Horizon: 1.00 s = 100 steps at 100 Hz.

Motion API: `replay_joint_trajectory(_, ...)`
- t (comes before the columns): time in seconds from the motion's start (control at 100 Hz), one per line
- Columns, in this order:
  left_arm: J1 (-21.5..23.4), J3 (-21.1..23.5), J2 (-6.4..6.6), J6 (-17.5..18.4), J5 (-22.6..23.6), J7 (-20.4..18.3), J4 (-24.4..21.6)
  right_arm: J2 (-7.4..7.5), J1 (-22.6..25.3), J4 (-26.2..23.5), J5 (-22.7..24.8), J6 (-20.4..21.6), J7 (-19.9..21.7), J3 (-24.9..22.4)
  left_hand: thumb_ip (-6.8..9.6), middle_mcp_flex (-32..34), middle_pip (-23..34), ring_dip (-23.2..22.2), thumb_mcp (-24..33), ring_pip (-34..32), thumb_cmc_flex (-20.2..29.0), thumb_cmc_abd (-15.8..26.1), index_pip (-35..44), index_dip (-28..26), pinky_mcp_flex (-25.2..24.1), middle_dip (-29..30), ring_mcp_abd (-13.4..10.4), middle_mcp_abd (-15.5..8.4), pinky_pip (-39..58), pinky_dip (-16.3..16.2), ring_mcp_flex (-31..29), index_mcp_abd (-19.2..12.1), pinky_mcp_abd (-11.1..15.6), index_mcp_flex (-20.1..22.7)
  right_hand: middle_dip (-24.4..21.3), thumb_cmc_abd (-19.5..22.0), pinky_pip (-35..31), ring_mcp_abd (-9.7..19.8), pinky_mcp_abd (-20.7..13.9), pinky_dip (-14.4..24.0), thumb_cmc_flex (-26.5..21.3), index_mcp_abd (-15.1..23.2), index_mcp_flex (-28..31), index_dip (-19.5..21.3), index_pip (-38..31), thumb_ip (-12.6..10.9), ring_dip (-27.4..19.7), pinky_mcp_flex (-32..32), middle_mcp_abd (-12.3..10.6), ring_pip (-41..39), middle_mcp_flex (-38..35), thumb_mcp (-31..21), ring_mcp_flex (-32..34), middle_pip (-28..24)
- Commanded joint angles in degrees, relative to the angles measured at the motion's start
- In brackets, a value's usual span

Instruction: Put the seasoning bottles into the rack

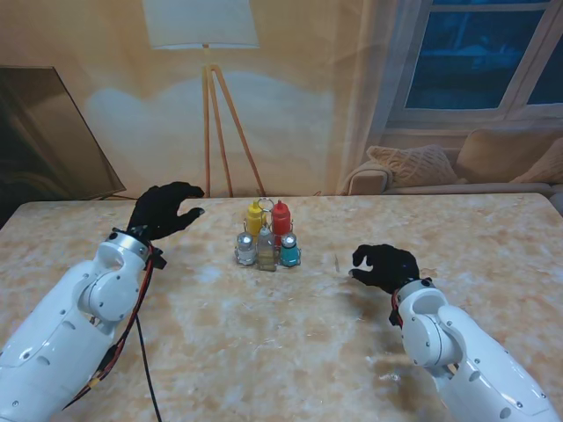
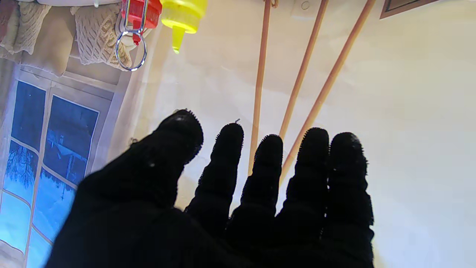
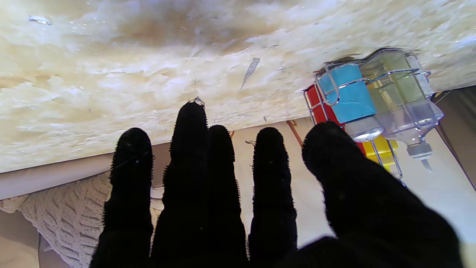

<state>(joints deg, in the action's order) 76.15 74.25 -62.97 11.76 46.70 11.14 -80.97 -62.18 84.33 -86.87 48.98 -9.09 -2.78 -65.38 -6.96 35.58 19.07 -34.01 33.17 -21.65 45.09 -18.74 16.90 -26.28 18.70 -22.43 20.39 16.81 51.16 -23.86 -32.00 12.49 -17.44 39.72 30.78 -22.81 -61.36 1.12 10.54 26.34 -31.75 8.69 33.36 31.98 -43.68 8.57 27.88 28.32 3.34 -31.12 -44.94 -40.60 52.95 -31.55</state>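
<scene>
1. The left hand (image 1: 164, 209) is raised left of the rack (image 1: 266, 255) and a little farther from me than it. Its fingers (image 2: 227, 156) are spread loosely and hold nothing. They point past the rack towards the back wall, and the left wrist view catches only the red and yellow caps and the rack's ring handle (image 2: 131, 50).
2. The rack stands upright at the middle of the table (image 1: 290, 352). In it are the yellow bottle (image 1: 254, 216) and red bottle (image 1: 281, 216) on the far side, and the silver-capped shaker (image 1: 246, 249), clear bottle (image 1: 266, 247) and blue shaker (image 1: 289, 251) on the near side. All five stand with their long axes vertical. I see no bottle loose outside the rack, though small things may escape the stand view.
3. The right hand (image 1: 383, 265) sits low over the table to the right of the rack and slightly nearer to me, its fingers (image 3: 193, 149) extended, slightly apart and empty. In the stand view it looks a touch farther from the rack than the left hand does.
4. Judging by this, the placing looks finished, and any further move would be a withdrawal sideways from the rack.
</scene>
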Motion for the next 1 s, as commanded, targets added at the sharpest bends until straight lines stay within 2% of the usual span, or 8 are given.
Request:
replay_joint_trajectory(0.0,2.4,0.5,-0.06,0.1,0.2,-0.4,-0.1,-0.18,1.0,-0.7,0.3,0.6,0.5,0.0,1.37,0.1,-0.1,-0.4,-1.0,-0.3,1.2,1.4,-1.9,0.1,-1.1,-0.7,2.0,0.9,0.7,-1.2,1.1,1.1,-0.4,-0.3,-0.4,-0.3,-0.7,0.2,0.3,-0.2,-0.9,1.2,0.5,-0.6,-0.7,1.7,1.1,-0.5,-0.7,-0.2,-1.1,0.5,0.6,-0.2)
replay_joint_trajectory(0.22,6.8,0.4,-1.35,-0.2,-0.1,7.9,0.2,-0.21,2.2,-2.0,0.3,1.7,0.1,-0.7,1.71,0.6,0.3,-0.8,-2.1,-0.8,2.2,1.9,-2.4,-0.1,-1.1,-1.1,2.1,0.9,1.2,-1.5,0.8,1.5,-0.7,0.0,-0.5,0.3,-0.6,0.1,0.3,-0.3,-1.1,1.1,0.9,-1.1,-0.7,1.7,1.0,-0.3,-0.7,0.0,-1.6,1.1,0.9,0.0)
replay_joint_trajectory(0.48,9.1,-1.2,-2.57,-1.4,-1.7,13.8,2.0,-0.29,3.8,-3.4,0.6,3.0,-1.0,-1.7,2.07,0.5,0.4,-1.2,-3.3,-1.0,3.4,3.0,-2.8,-0.3,-1.7,-1.4,2.4,1.0,1.4,-1.9,1.1,1.9,-1.1,0.2,-0.9,0.6,0.6,0.7,-1.5,-1.4,-1.9,1.3,1.2,-1.6,-1.4,1.5,0.4,0.4,-0.9,1.1,-2.6,2.1,1.8,0.5)
replay_joint_trajectory(0.62,9.5,-2.0,-2.93,-2.0,-2.5,15.0,2.8,-0.30,4.4,-3.8,0.8,3.3,-1.4,-2.0,2.22,0.8,0.4,-1.4,-4.1,-1.0,3.8,3.0,-2.9,-0.4,-1.8,-1.5,2.7,1.2,1.4,-2.1,0.9,2.1,-1.4,0.6,-1.1,0.7,0.9,0.7,-1.4,-1.8,-1.9,1.4,1.2,-1.8,-1.6,1.5,0.2,0.7,-0.9,1.5,-2.8,2.3,2.1,0.6)
replay_joint_trajectory(0.99,9.3,-2.1,-3.16,-1.7,-3.8,14.8,3.2,-0.31,6.3,-4.8,1.4,4.1,-2.2,-3.8,2.40,1.0,0.6,-1.7,-4.9,-1.2,4.3,3.5,-3.1,-0.7,-1.6,-1.7,2.5,1.0,1.5,-2.5,0.7,2.1,-0.8,0.7,-1.0,0.7,0.7,0.7,-1.3,-2.2,-2.1,1.5,1.2,-2.1,-2.0,1.4,0.5,0.7,-0.9,1.1,-3.0,2.5,2.3,0.5)
